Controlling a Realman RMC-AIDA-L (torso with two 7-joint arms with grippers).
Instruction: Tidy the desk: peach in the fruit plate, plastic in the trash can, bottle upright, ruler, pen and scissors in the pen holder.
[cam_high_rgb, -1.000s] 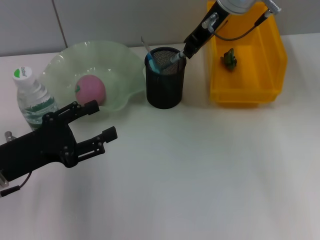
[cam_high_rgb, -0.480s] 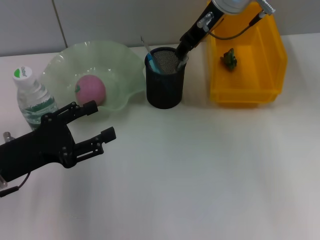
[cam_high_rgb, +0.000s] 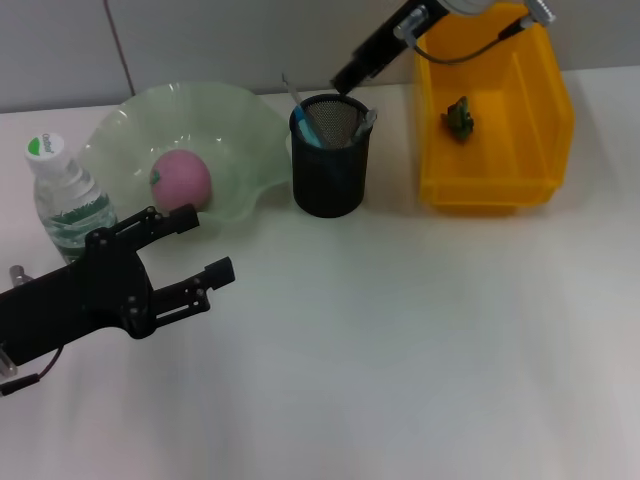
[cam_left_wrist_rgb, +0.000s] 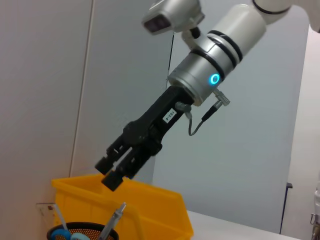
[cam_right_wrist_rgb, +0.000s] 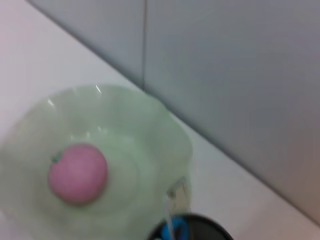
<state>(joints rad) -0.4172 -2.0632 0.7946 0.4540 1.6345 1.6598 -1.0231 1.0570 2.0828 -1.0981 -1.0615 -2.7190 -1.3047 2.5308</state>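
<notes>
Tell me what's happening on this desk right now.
The right claw hangs just above the black pen holder, which has a pen and scissors in it. The peach lies in the green fruit plate, and the bottle stands upright. The left claw hovers open near the bottle.

Pen holder (cam_high_rgb: 330, 155) stands between fruit plate (cam_high_rgb: 255, 130) and trash can (cam_high_rgb: 495, 185).

1. Head camera looks steeply down on the white desk (cam_high_rgb: 400, 340).
2. Left wrist looks level across at the pen holder (cam_left_wrist_rgb: 82, 233).
3. Right wrist looks down closely at the fruit plate (cam_right_wrist_rgb: 150, 135); all share the holder.
</notes>
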